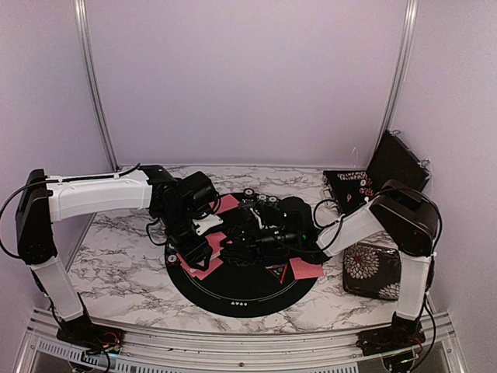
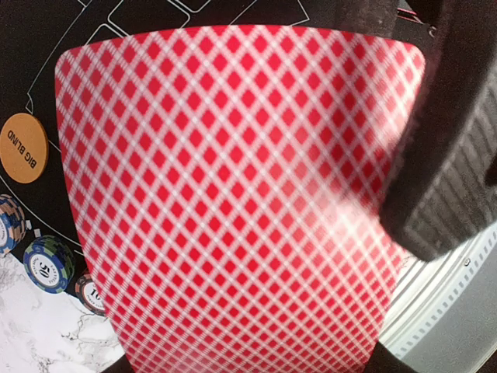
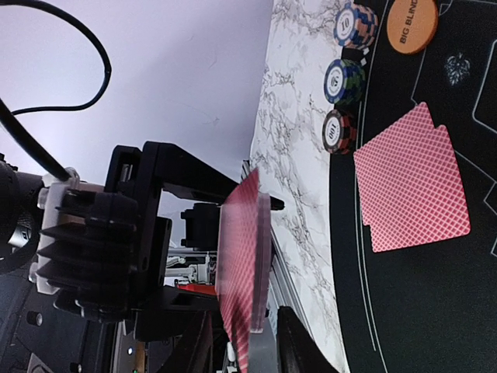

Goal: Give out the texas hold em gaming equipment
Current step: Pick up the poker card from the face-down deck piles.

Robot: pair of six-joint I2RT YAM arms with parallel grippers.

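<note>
Your L gripper [image 1: 194, 252] is clamped on the card deck [image 2: 233, 202] — red-diamond backs fill nearly all of the left wrist view, w/ one dark finger [image 2: 446, 148] pressed over the deck's right edge. In the right wrist view you see that same deck edge-on and upright, lower centre of frame. Its bottom edge sits between the fingers of your R gripper [image 3: 250, 351]. The R jaws stand either side of that edge, partly apart; can't tell whether they touch a card.

Both wrists meet over the middle of the round black mat [image 1: 241, 299], so room there is tight: arms, cables & deck overlap in the top view. Open room — bare marble table [image 1: 116, 249] on the left of the frame, below the L arm, plus the mat's near arc at bottom centre. The right of the frame is crowded: the floral case [image 1: 373, 268] sits just beside the mat's right rim, close to the R arm.

On the mat, two cards [image 3: 411, 179] lie face-down and overlapping, right of centre in the right wrist view, well apart from the deck. Three chip stacks [image 3: 344, 80] line up at upper centre, right on the mat/marble border. The orange BIG BLIND button [image 3: 411, 23] is at the top, on the mat just beside the topmost stack.
</note>
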